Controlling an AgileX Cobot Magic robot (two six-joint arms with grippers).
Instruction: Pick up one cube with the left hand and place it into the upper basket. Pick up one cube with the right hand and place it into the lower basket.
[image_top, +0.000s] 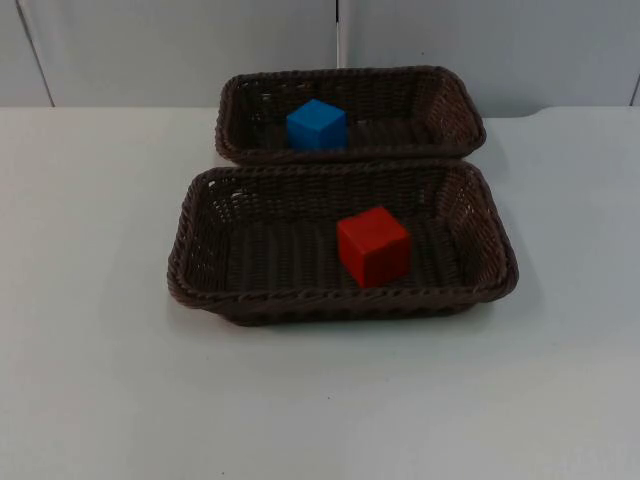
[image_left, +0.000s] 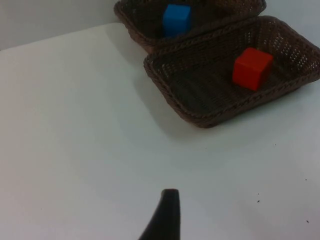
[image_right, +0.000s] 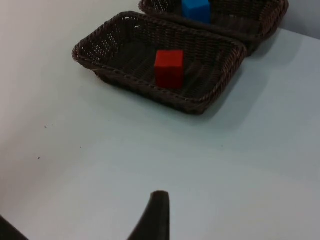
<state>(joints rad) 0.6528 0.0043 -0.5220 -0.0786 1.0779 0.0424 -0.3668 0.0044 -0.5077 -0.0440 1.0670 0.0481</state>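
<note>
A: White desk (image_top: 90, 380), grey partition wall behind. Two dark woven baskets set one behind the other, long sides touching.

B: Cubes?

A: Blue cube (image_top: 317, 125) inside upper basket (image_top: 455, 105), resting flat on the weave, left of middle. Red cube (image_top: 373, 246) inside lower basket (image_top: 190, 285), slightly right of middle, turned a little askew. Reads as both placements done: one cube per basket, nothing loose on desk.

B: Grippers?

A: Left gripper (image_left: 167, 215) over bare desk, well apart from the baskets, looking across at both. Right gripper (image_right: 155, 215) likewise over bare desk on the opposite side. Holding nothing by the look of it; probably parked clear so the baskets stay undisturbed. Opening of left: cannot tell; of right: partway. Just one dark fingertip of each visible.

B: Anything obscured?

A: Far end of upper basket cut off in both wrist views. Lower faces of the cubes partly masked by near basket walls from above.
</note>
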